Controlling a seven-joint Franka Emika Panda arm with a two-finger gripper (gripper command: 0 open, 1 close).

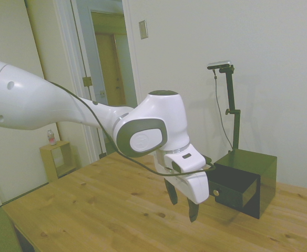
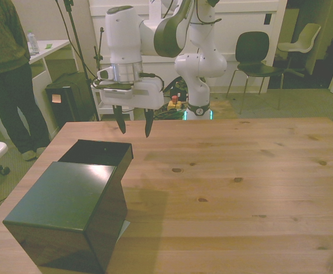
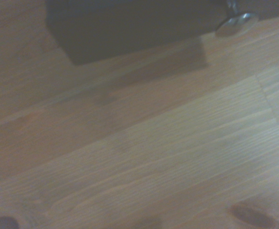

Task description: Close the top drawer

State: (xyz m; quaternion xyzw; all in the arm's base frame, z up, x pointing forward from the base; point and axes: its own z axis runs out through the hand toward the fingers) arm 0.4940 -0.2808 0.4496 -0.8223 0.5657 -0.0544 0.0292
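Your jaws, held apart and empty, hover just before the pulled-out black top drawer (image 1: 232, 188), whose pale knob (image 1: 215, 193) faces them.

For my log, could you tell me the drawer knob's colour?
Pale, silvery knob on the black drawer; side view.

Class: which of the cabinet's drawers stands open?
The top drawer, the one with the small pale knob. It juts out from the black cabinet toward the gripper; no other drawer protrudes.
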